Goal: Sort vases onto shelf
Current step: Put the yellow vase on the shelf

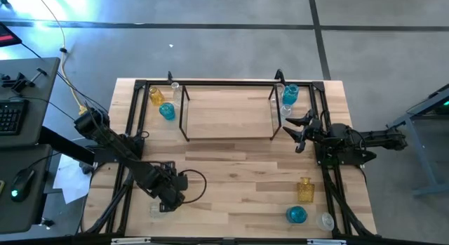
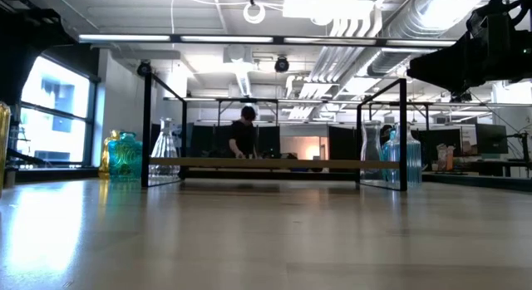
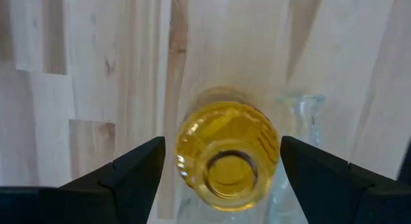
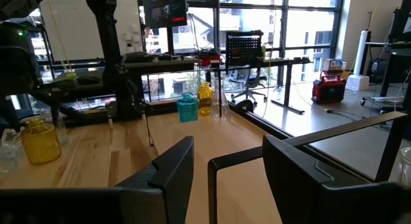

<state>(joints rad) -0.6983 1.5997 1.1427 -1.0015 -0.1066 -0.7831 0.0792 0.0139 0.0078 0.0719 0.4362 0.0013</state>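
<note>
A: Where is the piece being worked on?

B: A yellow vase (image 3: 228,156) is seen mouth-up in the left wrist view, standing on the table (image 1: 231,175) at about seven o'clock, with a clear vase (image 3: 302,128) just beside it. The left gripper (image 3: 221,169) is poised above it, fingers spread wide to either side of the body and not yet touching.

A: How should it be expected to handle?

B: It is judged to be glass: rigid, light, smooth and breakable. The ribbed, rounded body may slip under a shallow pinch, so a hold across the widest part of the belly, or just below the neck, is advised, closed gently. The clear neighbour could be knocked by the nearer finger.

A: And the rest?

B: The shelf (image 1: 228,111) stands at twelve o'clock with its floor bare. A yellow and a blue vase (image 1: 166,111) are set beside its left end, and a blue vase (image 1: 290,94) beside its right end. Three more are grouped at five o'clock. The right gripper (image 1: 300,130) waits at about two o'clock, jaws parted, nothing between them.
</note>
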